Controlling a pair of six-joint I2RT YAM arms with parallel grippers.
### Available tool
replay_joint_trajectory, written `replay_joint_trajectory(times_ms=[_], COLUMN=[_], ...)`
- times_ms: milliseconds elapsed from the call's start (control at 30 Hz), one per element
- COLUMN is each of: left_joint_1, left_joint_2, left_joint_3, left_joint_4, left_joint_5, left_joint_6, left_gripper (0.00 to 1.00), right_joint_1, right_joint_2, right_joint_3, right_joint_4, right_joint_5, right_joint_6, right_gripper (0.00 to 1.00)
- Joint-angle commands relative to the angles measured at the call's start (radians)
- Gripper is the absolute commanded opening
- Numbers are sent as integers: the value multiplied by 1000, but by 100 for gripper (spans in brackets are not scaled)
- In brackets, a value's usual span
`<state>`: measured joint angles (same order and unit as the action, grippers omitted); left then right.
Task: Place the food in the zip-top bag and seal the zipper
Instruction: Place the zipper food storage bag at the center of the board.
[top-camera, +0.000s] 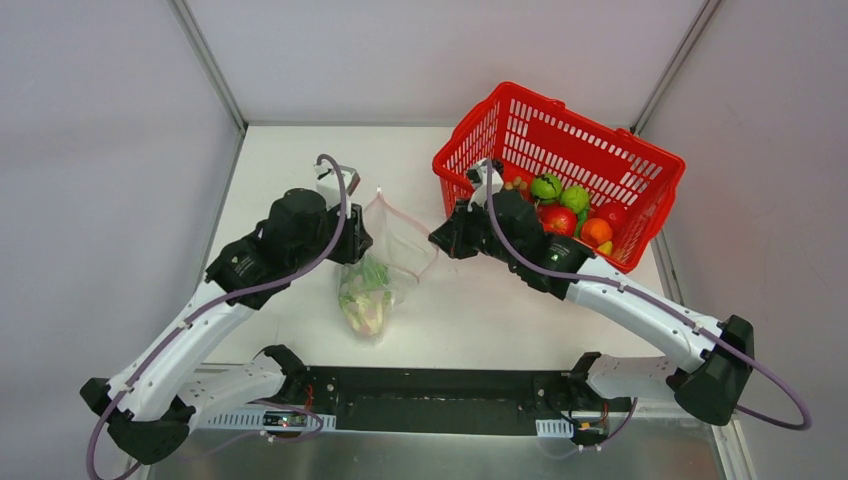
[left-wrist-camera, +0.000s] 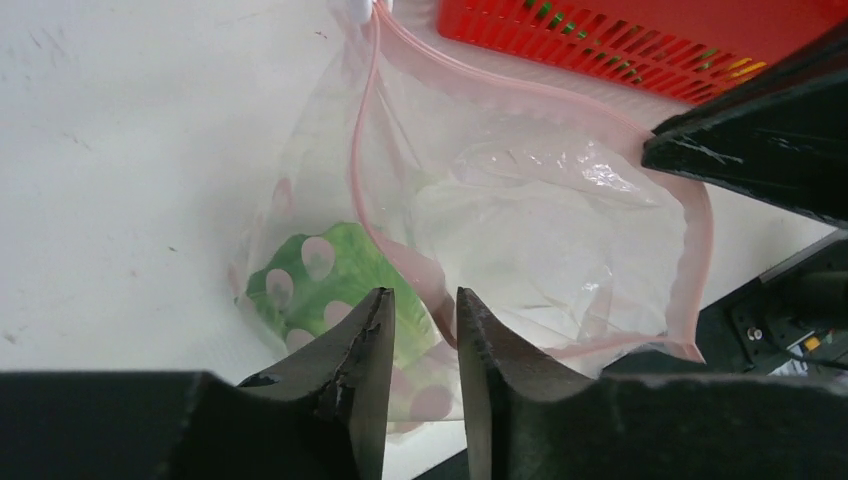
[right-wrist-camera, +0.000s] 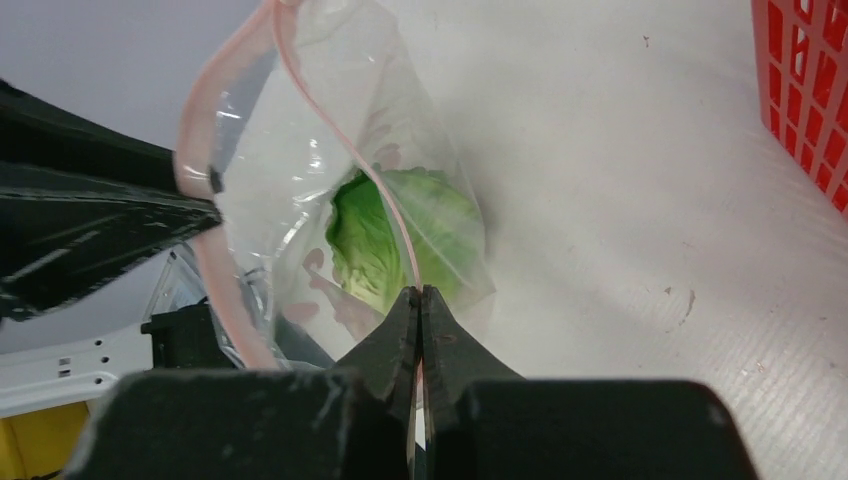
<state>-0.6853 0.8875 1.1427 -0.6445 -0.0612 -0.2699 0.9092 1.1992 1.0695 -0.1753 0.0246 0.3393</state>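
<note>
The clear zip-top bag (top-camera: 392, 262) lies on the white table between my two grippers, its mouth held wide. Green lettuce (top-camera: 368, 280) and pale pieces lie inside it; the lettuce (left-wrist-camera: 340, 268) (right-wrist-camera: 400, 230) shows in both wrist views. My left gripper (left-wrist-camera: 425, 300) (top-camera: 360, 238) is at the mouth's left side. Its jaws stand slightly apart, and the pink zipper (left-wrist-camera: 365, 130) runs through the gap unpinched. My right gripper (right-wrist-camera: 420, 292) (top-camera: 438, 240) is shut on the zipper (right-wrist-camera: 330, 120) at the mouth's right side. More food (top-camera: 575, 205) sits in the basket.
The red mesh basket (top-camera: 560, 105) stands tilted at the back right, just behind my right wrist, with several round toy fruits in it. Its wall shows in the left wrist view (left-wrist-camera: 620, 40) and the right wrist view (right-wrist-camera: 810, 90). Grey walls close in the table.
</note>
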Motion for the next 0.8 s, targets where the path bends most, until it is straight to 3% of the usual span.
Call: replay_joint_trajectory(times_ms=[0, 167, 233, 300, 400, 467, 533, 667, 767], left_joint_1=[10, 10, 10, 10, 10, 10, 10, 10, 10], left_joint_2=[39, 49, 56, 69, 78, 73, 76, 128, 180], left_joint_3=[9, 19, 19, 36, 59, 65, 83, 178, 229], left_joint_4=[70, 86, 103, 79, 28, 2, -11, -63, -94], left_joint_5=[-33, -61, -52, -74, -89, -106, -91, -57, -38], left_joint_6=[-71, -125, -147, -154, -148, -136, -110, -41, 3], left_gripper=[33, 54, 56, 48, 16, 1, 0, 0, 0], right_joint_1=[2, 2, 2, 2, 1, 2, 1, -14, -53], right_joint_2=[-21, -16, -20, -27, -29, -27, -25, -4, 5], right_joint_3=[41, 68, 70, 70, 71, 72, 76, 121, 191], right_joint_4=[95, 90, 85, 87, 90, 93, 89, 15, -55], right_joint_5=[-49, -92, -93, -92, -74, -74, -66, 23, 62], right_joint_6=[43, 53, 63, 70, 68, 52, 32, -27, -63], right_gripper=[0, 0, 0, 0, 0, 0, 2, 20, 45])
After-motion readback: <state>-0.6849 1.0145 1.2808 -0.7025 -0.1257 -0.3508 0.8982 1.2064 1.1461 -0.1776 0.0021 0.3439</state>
